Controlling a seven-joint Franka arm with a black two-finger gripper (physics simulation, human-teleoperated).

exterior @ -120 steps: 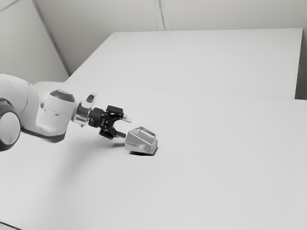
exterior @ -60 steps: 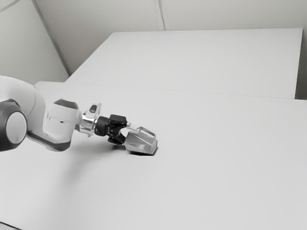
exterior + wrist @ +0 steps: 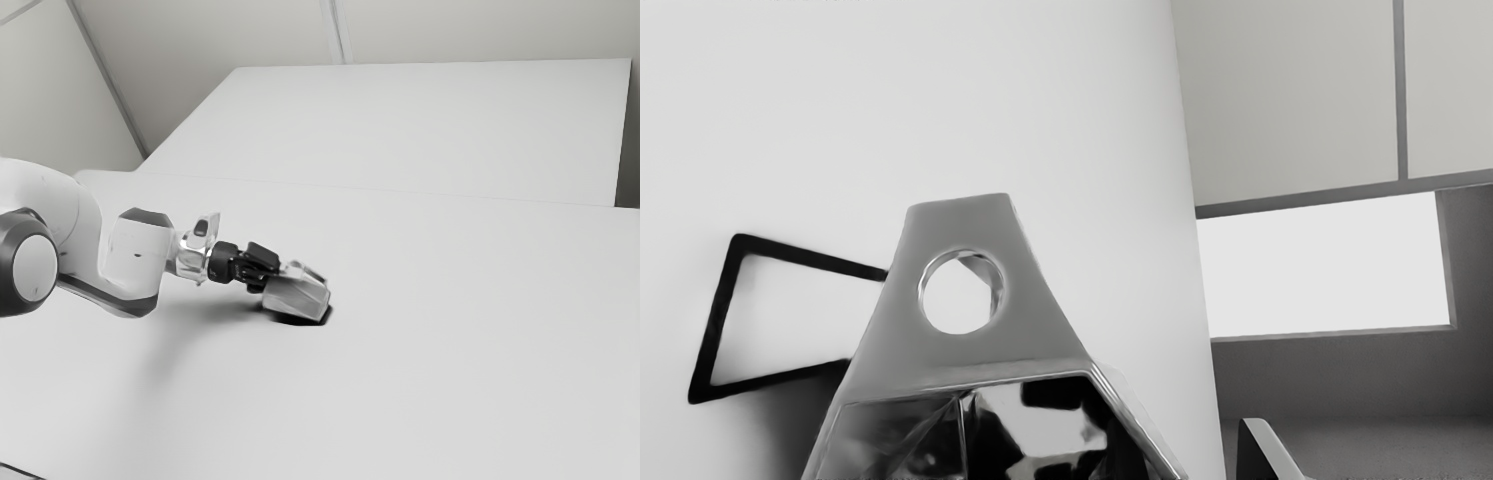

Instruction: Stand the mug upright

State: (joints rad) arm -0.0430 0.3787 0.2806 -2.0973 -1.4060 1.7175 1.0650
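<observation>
Our end effector point(image 3: 281, 281), released, reaches farther toward four o'clock at the mug point(image 3: 298, 298), still on its side; a grasp seems next.

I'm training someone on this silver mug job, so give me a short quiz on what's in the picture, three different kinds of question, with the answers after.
1. True or false: in the exterior view, the black two-finger gripper reaches toward the silvery, flat-faceted metal mug from that view's left.

2. What is beneath the mug?
A. A brown wooden tray
B. A plain white table
C. A blue towel

3. Fill in the blank: the task is unfinished, because the mug is not yet standing ______.

Key: 1. True; 2. B; 3. upright
</observation>
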